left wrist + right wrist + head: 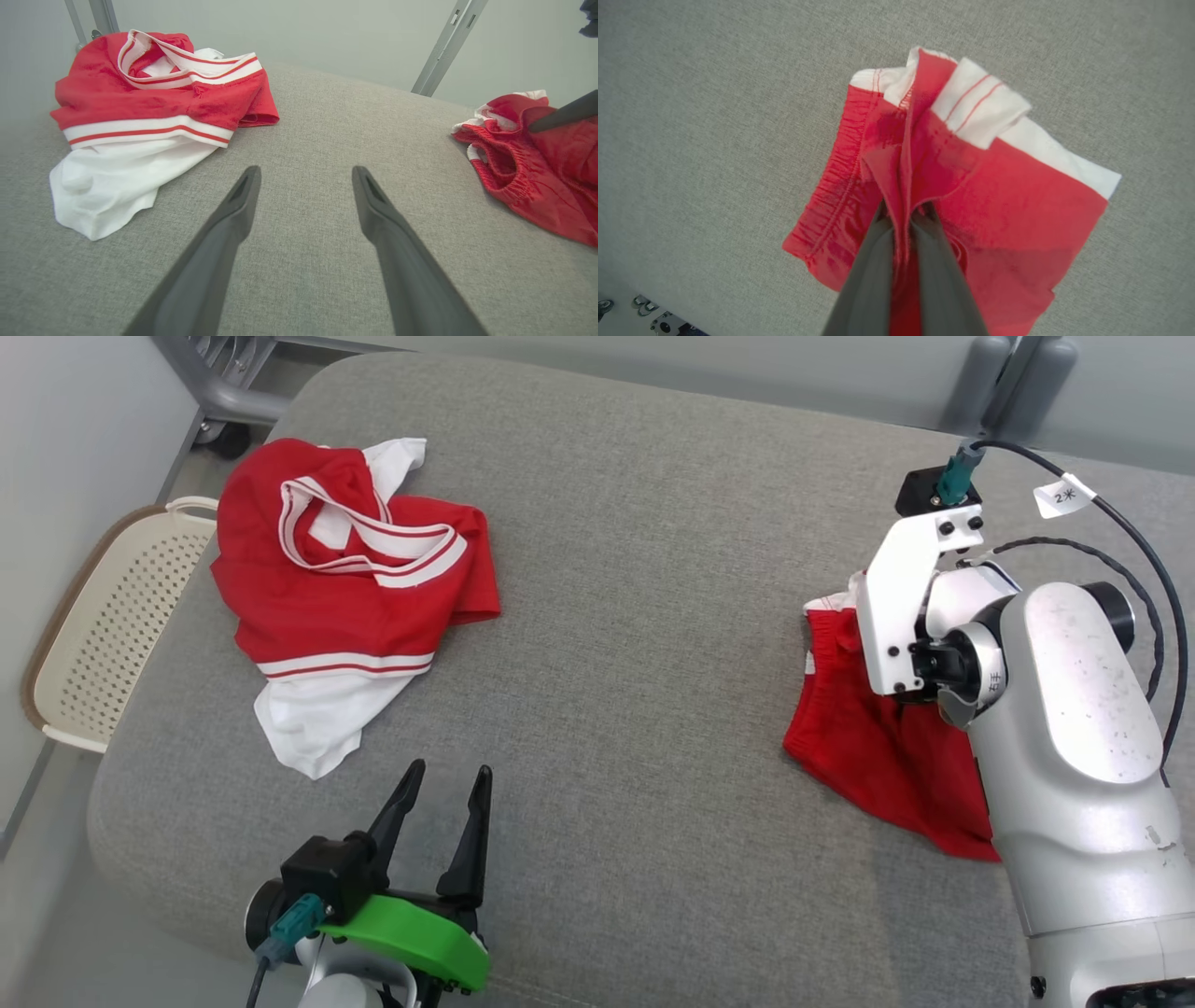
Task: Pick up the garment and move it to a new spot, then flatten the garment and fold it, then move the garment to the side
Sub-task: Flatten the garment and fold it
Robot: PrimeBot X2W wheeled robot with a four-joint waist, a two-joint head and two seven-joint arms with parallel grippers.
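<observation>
Right wrist view showed the right claw (903,219) clamped on only a thin ridge of the red shorts (1004,200), bunched at the right side of the grey cushion (691,93), so the cloth might have slipped free on lifting, the left claw (450,775) standing apart, empty.

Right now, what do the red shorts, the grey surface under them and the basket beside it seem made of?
Red shorts: thin synthetic, likely polyester; slight sheen, gathered elastic waistband. Grey surface: padded cushion in matte coarse-weave upholstery; visible weave, rounded edges. Basket: probably moulded plastic, cream, evenly perforated, brown rim.
</observation>
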